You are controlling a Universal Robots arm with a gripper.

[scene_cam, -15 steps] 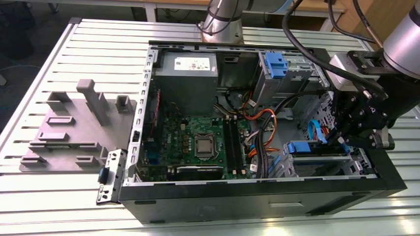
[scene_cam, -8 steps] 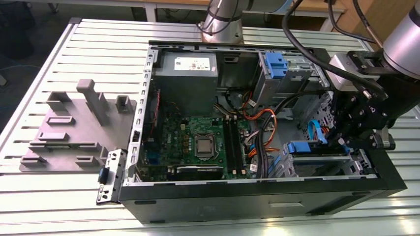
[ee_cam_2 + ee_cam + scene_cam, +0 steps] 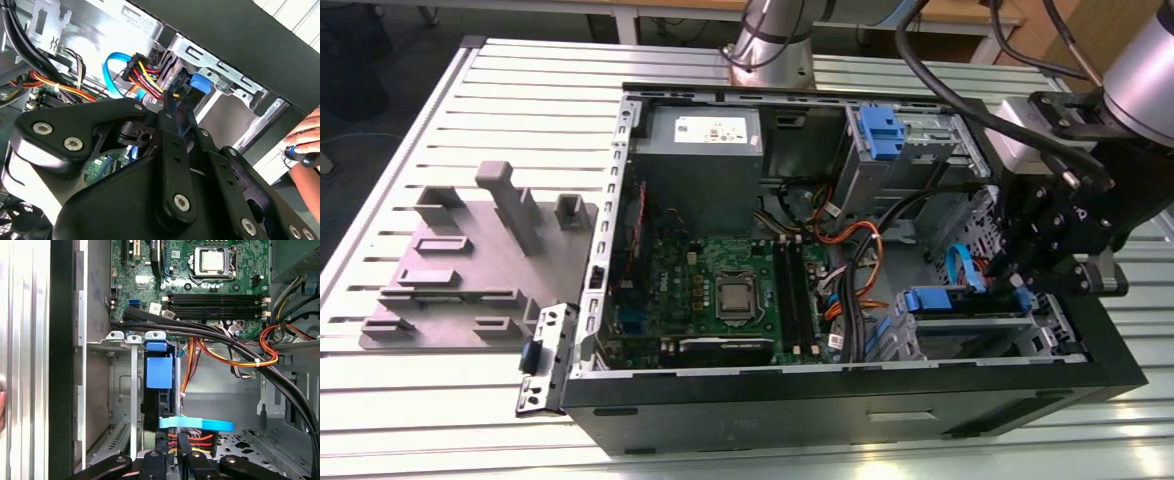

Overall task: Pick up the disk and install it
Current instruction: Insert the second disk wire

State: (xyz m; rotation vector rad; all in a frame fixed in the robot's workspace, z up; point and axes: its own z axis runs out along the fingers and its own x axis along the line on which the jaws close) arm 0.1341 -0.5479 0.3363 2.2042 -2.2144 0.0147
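1. The disk [image 3: 160, 371] sits edge-on in the metal drive cage [image 3: 120, 390] at the case's lower front corner, its glossy blue carrier outward, seemingly slotted so the rails guide it.
2. The gripper [image 3: 1014, 285] hangs just beside the cage by the disk's cabled end; whether it is clenched or released I cannot tell.
3. Beyond lie the green motherboard [image 3: 720, 290] and braided orange-yellow cables [image 3: 235, 357].

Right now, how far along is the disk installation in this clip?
Done: the disk is off the table and stands on edge inside the drive cage of the open case. In hand: the end effector is close against the disk's cabled end, by the blue cable. Left: full seating cannot be confirmed, and the end effector has not yet backed away.
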